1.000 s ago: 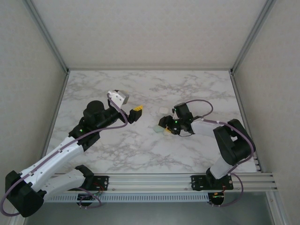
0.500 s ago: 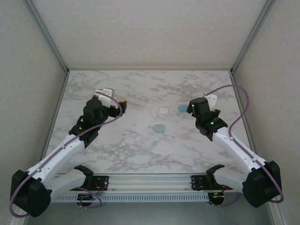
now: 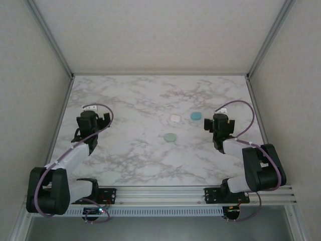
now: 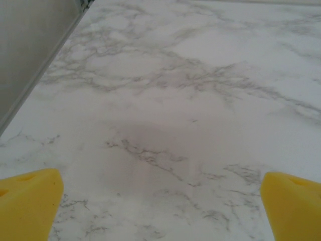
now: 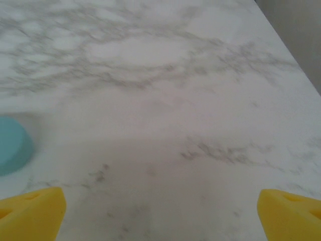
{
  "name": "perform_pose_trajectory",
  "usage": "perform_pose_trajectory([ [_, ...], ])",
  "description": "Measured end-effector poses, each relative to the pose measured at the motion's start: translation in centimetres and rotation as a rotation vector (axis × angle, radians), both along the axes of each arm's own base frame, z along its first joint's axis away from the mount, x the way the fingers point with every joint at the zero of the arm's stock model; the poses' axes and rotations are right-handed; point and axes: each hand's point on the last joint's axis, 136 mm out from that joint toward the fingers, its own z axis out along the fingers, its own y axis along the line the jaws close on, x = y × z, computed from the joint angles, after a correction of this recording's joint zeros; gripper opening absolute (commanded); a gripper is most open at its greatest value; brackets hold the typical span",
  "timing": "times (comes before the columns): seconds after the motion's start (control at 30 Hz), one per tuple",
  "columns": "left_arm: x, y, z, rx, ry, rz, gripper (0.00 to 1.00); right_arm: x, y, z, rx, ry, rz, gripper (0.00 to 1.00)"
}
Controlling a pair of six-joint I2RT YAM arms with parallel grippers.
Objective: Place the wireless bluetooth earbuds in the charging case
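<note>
Three small rounded charging cases lie in the middle of the marble table: a white case (image 3: 175, 118), a light blue case (image 3: 195, 116) and a mint green case (image 3: 171, 137). All look closed from above. The earbuds are out of view. My left gripper (image 3: 92, 121) sits folded back at the left side, far from the cases. In the left wrist view it (image 4: 160, 208) is open over bare marble. My right gripper (image 3: 219, 124) rests just right of the blue case. It (image 5: 160, 208) is open and holds nothing, with the blue case (image 5: 12, 145) at the left edge.
Aluminium frame posts and pale walls close in the table on the left (image 3: 62, 115) and right (image 3: 256, 115). A rail (image 3: 165, 193) runs along the near edge with both arm bases on it. The left wall's foot (image 4: 35, 70) shows in the left wrist view.
Both arms have drawn back from the middle of the table to their own sides. The right gripper has left the mint green case and opened wide. The cases lie uncovered.
</note>
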Motion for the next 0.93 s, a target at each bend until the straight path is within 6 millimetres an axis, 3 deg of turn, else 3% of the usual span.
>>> perform_pose_trajectory([
  [0.2,1.4,-1.6,-2.3,-0.046,-0.027,-0.085,1.0,0.4,0.3,0.0,0.073,-0.097,0.1,0.99],
  [0.33,2.3,-2.3,-3.2,-0.074,-0.065,-0.141,1.0,0.4,-0.3,-1.7,0.093,-0.083,0.078,0.99],
  [0.5,2.2,-2.0,-6.6,-0.084,-0.016,-0.124,1.0,0.9,-1.5,-1.3,0.119,-0.101,0.035,0.99],
  [0.93,2.7,-0.9,-5.5,-0.069,-0.065,-0.066,1.0,1.1,-1.4,-1.0,0.127,-0.111,0.033,0.99],
])
